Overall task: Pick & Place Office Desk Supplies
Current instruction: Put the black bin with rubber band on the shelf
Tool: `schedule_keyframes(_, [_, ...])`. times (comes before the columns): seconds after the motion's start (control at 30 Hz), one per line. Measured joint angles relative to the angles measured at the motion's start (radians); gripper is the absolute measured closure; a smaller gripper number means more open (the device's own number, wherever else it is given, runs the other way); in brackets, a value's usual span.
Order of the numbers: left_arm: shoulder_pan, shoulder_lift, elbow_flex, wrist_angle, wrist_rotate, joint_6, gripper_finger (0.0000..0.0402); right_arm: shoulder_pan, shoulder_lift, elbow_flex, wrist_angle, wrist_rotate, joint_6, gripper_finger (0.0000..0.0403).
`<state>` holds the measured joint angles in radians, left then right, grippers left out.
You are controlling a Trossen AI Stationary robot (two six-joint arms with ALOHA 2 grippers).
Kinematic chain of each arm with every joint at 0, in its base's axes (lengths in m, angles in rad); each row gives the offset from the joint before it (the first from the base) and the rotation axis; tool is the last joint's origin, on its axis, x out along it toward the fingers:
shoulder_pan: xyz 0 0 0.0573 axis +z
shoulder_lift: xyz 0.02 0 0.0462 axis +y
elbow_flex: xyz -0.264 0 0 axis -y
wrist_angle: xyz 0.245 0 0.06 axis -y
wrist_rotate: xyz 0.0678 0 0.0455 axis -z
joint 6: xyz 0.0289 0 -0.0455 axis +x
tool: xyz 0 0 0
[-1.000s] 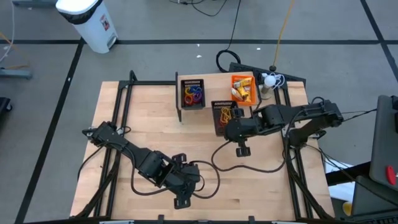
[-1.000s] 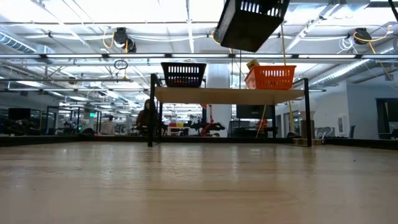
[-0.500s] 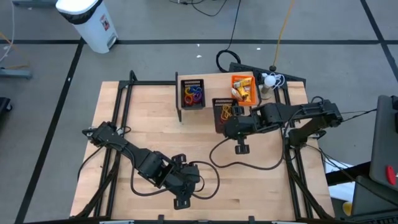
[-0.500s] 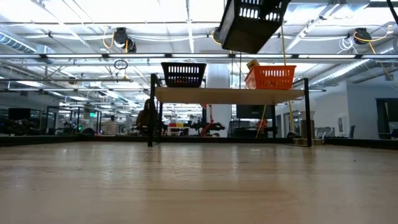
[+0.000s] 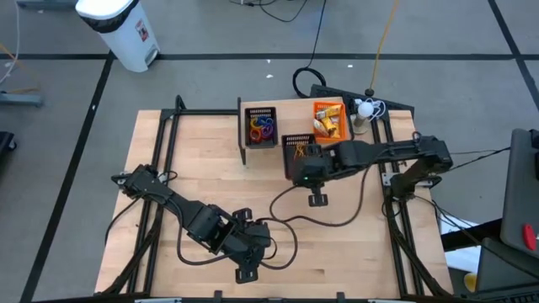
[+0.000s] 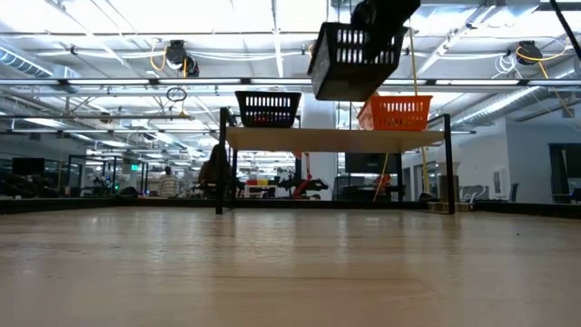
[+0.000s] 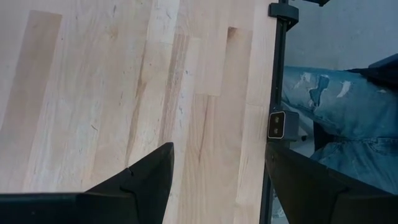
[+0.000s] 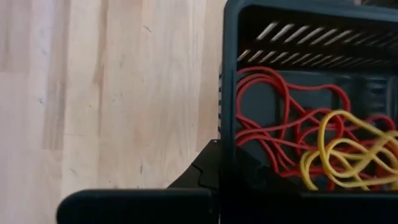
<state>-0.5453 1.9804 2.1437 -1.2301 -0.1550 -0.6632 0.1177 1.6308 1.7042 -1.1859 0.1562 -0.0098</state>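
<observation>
Shifted leftward since earlier: right end effector (image 5: 296, 164), clamped on dark mesh plastic basket (image 6: 352, 60) of red and yellow elastic loops (image 8: 292, 134), aloft above wooden bench (image 5: 210, 177). Left end effector (image 7: 217, 180) apart, near bench's front edge.

no legible text, labels, brand names or numbers anywhere, a small red mark on the white bin (image 5: 118, 29) beyond the table too small to read, nothing printed on the baskets or arms
</observation>
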Motion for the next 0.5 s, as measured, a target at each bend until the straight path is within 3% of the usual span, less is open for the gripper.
schedule_keyframes(0.5, [-0.018,0.000,0.000,0.002,0.016,-0.005,0.0146,-0.051,0.035,0.000,0.017,-0.004,-0.013,0.0403])
